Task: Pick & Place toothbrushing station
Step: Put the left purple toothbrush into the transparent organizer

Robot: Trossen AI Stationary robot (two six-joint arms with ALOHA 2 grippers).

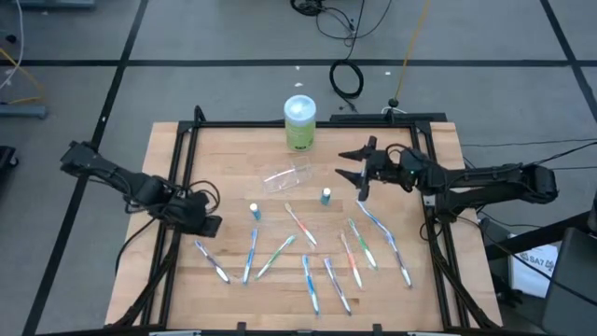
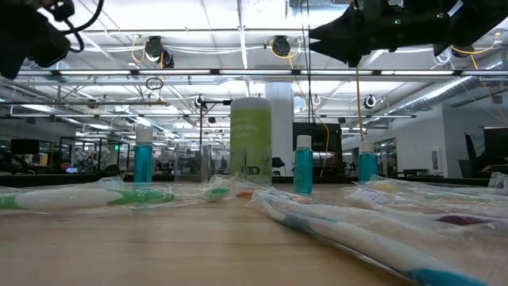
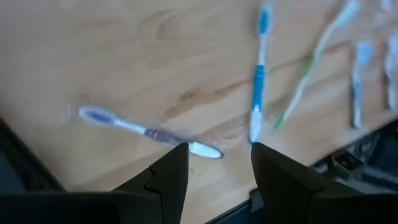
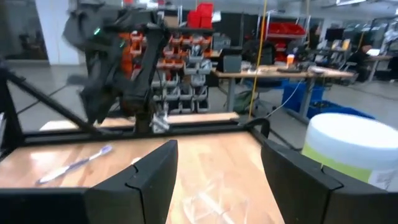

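Wooden table (image 1: 224, 154) with black frame, seen from above.

Clear plastic cup (image 1: 287, 176): lying on its side near the table's centre, just in front of the green cylindrical container (image 1: 299, 123) with pale lid, which stands upright at the far edge.

White-capped teal bottles: one (image 1: 254, 212) upright left of centre, one (image 1: 326, 196) upright right of centre, both nearer than the cup. The low view shows three teal bottles standing; the third cannot be placed from above.

Toothbrushes: scattered flat across the near half of the table. Purple-handled toothbrush (image 1: 212, 260) at near left; blue toothbrush (image 1: 251, 255) and green toothbrush (image 1: 276, 257) beside it; others, red, blue and green, fan out toward the near right (image 1: 353, 260). None in the cup.

Left gripper (image 1: 210, 225): low over the table's left edge, just far of the purple-handled toothbrush; fingers (image 3: 168, 177) spread apart, nothing between them.

Right gripper (image 1: 353, 165): raised over the far right of the table, right of the cup, pointing toward it; fingers (image 4: 146, 177) spread wide, holding nothing.
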